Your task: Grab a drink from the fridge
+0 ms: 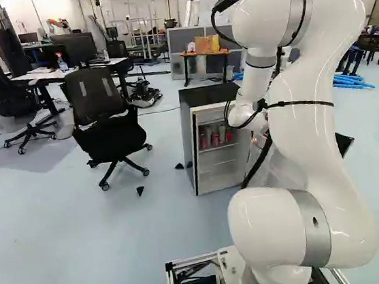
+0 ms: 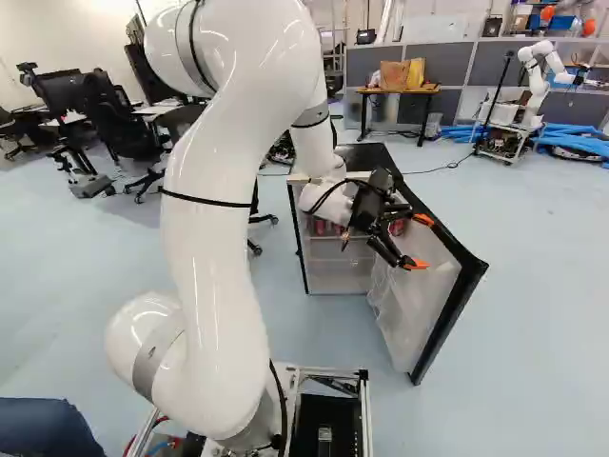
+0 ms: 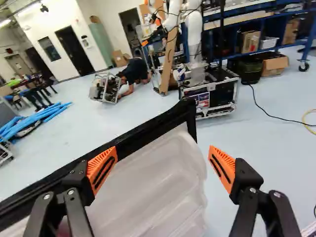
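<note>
Pale floor [image 1: 83, 229] spreads around the fridge [image 1: 188, 145], an office chair [image 1: 95, 94] off to its left in the left base view. The fridge's door [image 2: 419, 309] stands open, and here's the gripper [image 2: 420, 243] near it, fingers spread wide, holding nothing! Red drink cans [image 1: 216, 139] sit inside the fridge, on a shelf.

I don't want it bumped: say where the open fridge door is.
In the right base view, the open fridge door stands just right of the fridge cabinet, close by the tool; the wrist view shows it ahead of the tool.
</note>
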Robot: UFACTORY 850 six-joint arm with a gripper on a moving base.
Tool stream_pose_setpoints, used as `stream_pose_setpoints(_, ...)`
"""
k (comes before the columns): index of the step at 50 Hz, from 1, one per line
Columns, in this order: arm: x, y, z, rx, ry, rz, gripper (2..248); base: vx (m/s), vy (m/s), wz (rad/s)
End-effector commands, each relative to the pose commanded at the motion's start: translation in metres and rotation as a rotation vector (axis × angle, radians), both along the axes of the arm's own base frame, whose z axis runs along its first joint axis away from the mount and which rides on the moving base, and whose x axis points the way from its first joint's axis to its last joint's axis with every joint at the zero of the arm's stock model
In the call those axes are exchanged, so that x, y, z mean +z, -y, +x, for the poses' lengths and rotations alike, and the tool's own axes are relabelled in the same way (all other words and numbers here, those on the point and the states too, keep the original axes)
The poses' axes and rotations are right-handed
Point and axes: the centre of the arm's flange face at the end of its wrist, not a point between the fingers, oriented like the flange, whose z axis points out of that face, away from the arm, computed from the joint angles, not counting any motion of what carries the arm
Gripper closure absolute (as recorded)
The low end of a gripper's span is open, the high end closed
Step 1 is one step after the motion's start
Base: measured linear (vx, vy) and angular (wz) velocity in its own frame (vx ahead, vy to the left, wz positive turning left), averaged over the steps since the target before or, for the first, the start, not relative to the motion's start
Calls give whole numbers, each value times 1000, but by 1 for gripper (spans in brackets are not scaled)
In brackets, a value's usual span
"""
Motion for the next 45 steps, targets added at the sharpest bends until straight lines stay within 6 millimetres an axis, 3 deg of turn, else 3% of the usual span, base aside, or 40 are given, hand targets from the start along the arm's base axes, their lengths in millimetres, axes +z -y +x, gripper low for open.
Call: stream_pose_setpoints(45,7,-73,-53,575,-136,8,3,0,0,0)
